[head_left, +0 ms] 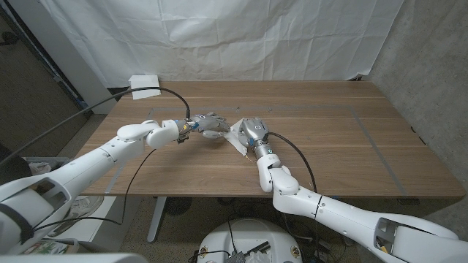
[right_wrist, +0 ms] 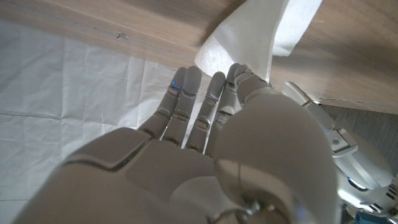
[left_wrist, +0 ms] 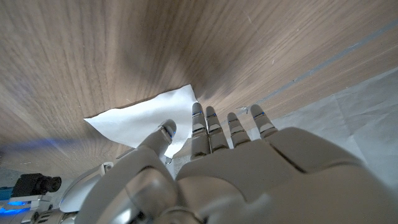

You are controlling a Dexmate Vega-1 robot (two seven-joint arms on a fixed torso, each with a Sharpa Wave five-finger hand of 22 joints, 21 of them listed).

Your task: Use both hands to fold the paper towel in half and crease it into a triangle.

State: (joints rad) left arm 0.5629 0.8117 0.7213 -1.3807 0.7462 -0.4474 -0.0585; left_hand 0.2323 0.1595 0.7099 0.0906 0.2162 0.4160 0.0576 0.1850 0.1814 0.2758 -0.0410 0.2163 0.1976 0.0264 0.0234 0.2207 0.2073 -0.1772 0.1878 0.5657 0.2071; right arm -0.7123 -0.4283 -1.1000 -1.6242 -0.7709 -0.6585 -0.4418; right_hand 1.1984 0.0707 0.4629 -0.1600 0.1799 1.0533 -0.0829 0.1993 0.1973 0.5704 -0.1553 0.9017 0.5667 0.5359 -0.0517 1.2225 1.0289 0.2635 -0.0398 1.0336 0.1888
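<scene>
White and thin, the paper towel (head_left: 235, 135) lies mid-desk (head_left: 329, 153), showing a pointed corner and a raised, curling edge in the wrist views (its full outline is hidden). Right hand (head_left: 252, 131) pinches it; left hand (head_left: 208, 125) is open at its edge, fingers extended.
</scene>
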